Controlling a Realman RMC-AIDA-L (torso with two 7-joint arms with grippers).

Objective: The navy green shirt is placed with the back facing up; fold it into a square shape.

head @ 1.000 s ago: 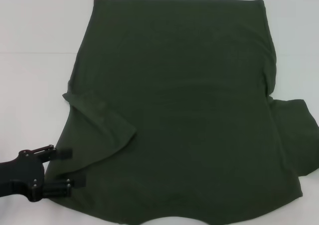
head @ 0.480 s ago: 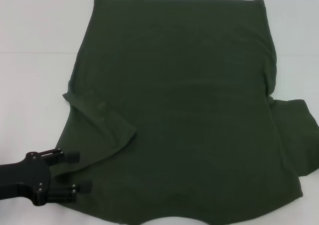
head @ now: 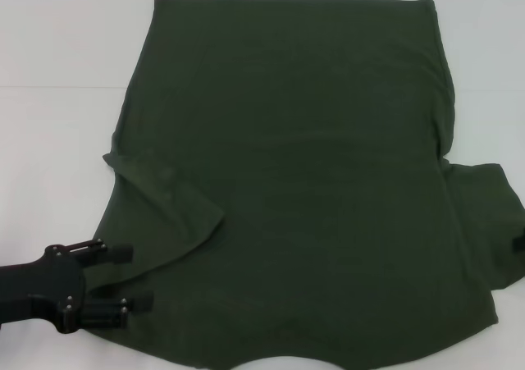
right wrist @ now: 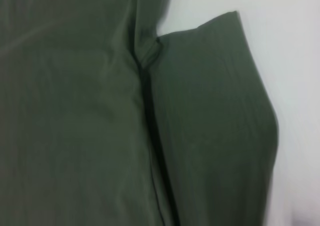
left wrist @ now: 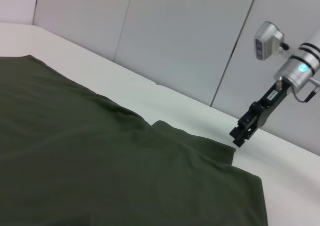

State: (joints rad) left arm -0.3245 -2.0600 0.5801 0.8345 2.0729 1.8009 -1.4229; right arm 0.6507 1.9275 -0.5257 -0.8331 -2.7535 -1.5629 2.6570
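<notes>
Since a second ago our left gripper (head: 131, 279) has slid right from just off the shirt's edge onto the near-left corner of the navy green shirt (head: 303, 165); over the last half second it barely shifted. Right gripper (head: 518, 244) has just poked in at the right edge of the head view, by the right sleeve, where earlier frames showed nothing.

Left gripper: fingers spread wide, one pad (head: 121, 253) farther, one nearer, both over the cloth just near of the folded-in left sleeve. Nothing pinched between them as far as we can see.

Right gripper: only a dark sliver in the head view. Left wrist view shows it (left wrist: 239, 138) pointing down just above the white table (head: 57, 140), close to the far sleeve corner. Its fingers are open.

Shirt lies flat, plain side up, filling most of the table, hem far, collar end near. Left sleeve is folded in over the body; right sleeve (right wrist: 215, 126) still sticks out flat on the table.
</notes>
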